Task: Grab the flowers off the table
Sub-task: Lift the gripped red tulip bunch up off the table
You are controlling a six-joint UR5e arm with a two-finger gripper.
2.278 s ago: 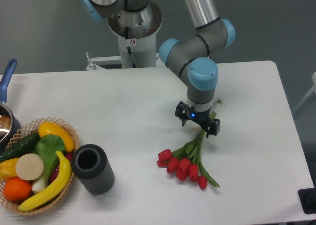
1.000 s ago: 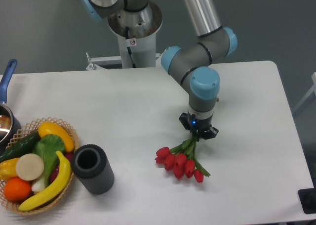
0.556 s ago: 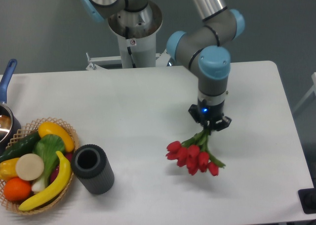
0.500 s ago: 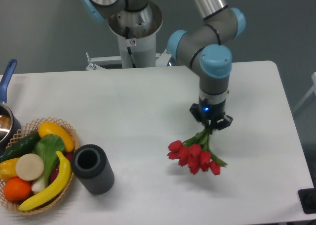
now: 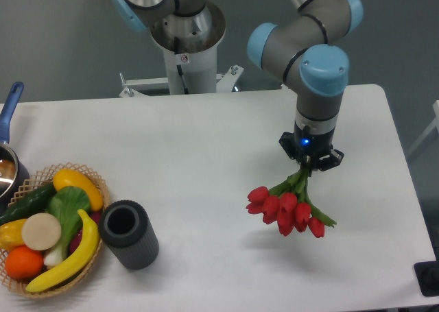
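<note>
One bunch of red tulips (image 5: 288, 208) hangs from the arm's jaws (image 5: 312, 162), which are clamped on the green stems right at the top of the bunch; the buds fan out below and slightly toward the left, heads down. The flowers look lifted off the white counter (image 5: 206, 154), with a faint shadow on the surface beneath and to the left of them (exactly how high they hang cannot be judged from this view). They sit over the right half of the counter, closer to the right edge than to the left, about midway between the far and near edges.

Near the front left corner stands a wicker basket (image 5: 96, 188) holding a banana (image 5: 72, 257), an orange (image 5: 24, 262), a cucumber (image 5: 27, 204) and other produce. Just beside it on its right stands a dark grey ribbed cylinder (image 5: 129, 234), hollow end facing up. At the left edge a pot with a blue handle (image 5: 9, 106) is partly cut off. Behind the far edge rises part of a grey robot arm with a blue cap against a grey wall (image 5: 62, 44).
</note>
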